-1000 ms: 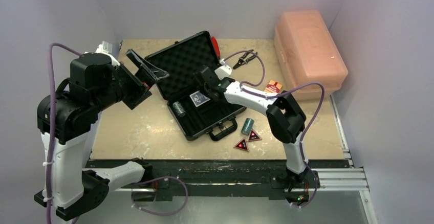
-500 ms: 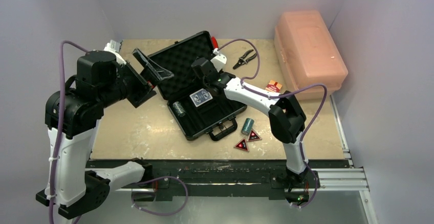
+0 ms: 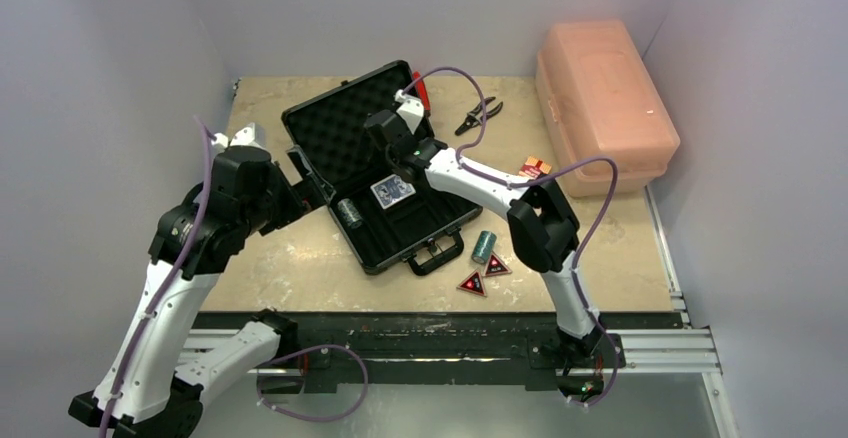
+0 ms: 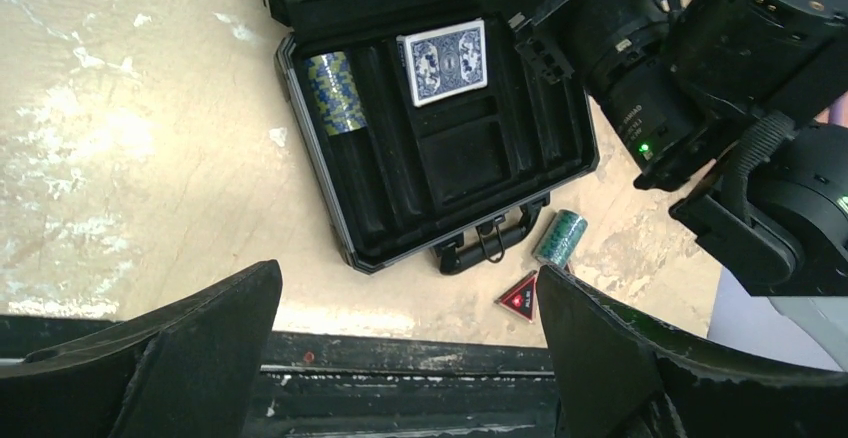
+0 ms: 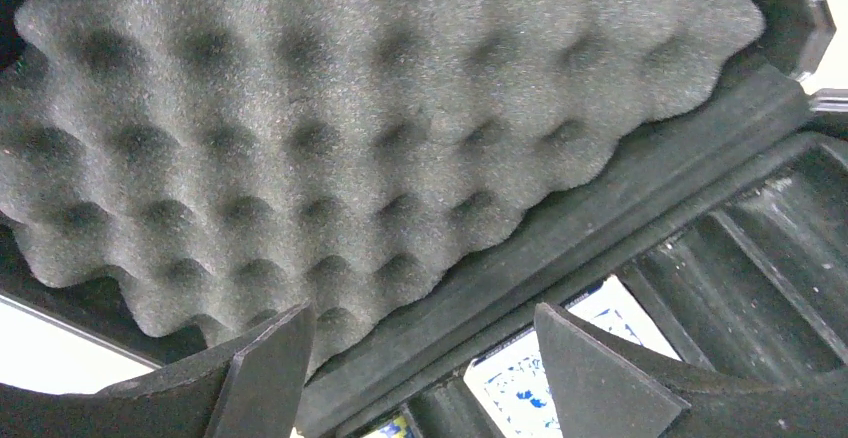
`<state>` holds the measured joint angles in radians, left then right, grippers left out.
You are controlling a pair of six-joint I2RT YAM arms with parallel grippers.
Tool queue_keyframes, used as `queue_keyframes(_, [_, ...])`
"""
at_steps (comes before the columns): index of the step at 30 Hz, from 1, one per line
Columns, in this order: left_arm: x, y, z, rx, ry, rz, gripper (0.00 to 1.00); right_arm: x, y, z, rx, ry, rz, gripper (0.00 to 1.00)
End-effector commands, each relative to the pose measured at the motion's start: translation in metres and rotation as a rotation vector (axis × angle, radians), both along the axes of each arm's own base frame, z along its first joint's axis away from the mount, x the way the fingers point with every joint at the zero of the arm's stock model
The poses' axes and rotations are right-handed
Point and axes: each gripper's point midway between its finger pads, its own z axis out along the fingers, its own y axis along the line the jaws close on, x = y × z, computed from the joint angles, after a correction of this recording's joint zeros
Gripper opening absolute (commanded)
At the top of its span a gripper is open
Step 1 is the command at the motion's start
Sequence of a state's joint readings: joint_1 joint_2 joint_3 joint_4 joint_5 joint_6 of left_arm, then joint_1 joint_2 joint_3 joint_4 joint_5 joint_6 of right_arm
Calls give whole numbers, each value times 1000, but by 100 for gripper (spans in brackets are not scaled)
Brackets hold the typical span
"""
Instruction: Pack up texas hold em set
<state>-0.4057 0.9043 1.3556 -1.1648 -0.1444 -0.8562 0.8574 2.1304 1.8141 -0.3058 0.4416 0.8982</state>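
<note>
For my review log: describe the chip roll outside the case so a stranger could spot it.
Start at the open black foam-lined briefcase mid-table. Right of its handle, on the tabletop, lies a short teal chip roll; a blue-and-yellow one sits inside.

The top external view is taken from above and behind the arm bases and is directed downward and forward. From that distance the whole beige counter (image 3: 270, 258) is covered.

The left wrist view is taken from high over the counter's near left part. It is directed down onto the open black foam-lined briefcase (image 4: 470, 148), and its lower corners are framed by the spread fingers of the left end effector (image 4: 408, 273).

The right wrist view is taken very close to the grey egg-crate foam lining (image 5: 350, 128) of the lid, seen between the parted fingers of the right end effector (image 5: 422, 310).

The blue patterned card deck (image 3: 392, 192) (image 4: 444, 60) (image 5: 515, 373) is shared by all three views. The blue-and-yellow chip roll (image 3: 348, 210) (image 4: 333, 93) inside the briefcase is shared by all three views.
</note>
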Motion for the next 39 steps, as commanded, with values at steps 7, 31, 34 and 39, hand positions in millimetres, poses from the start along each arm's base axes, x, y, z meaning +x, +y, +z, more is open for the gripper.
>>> queue_keyframes(7, [13,20,11,96,-140,32,100,11,20,-14,-41,-10,107,83])
queue_keyframes(31, [8,19,0,107,-174,-11,99,-18,-2,-80,-125,132,122,74])
queue_keyframes(34, [9,18,-3,115,-162,-21,98,-22,-7,-87,-133,147,116,74])
queue_keyframes(39, [12,18,-11,138,-150,-31,98,-21,-3,-82,-125,135,134,74])
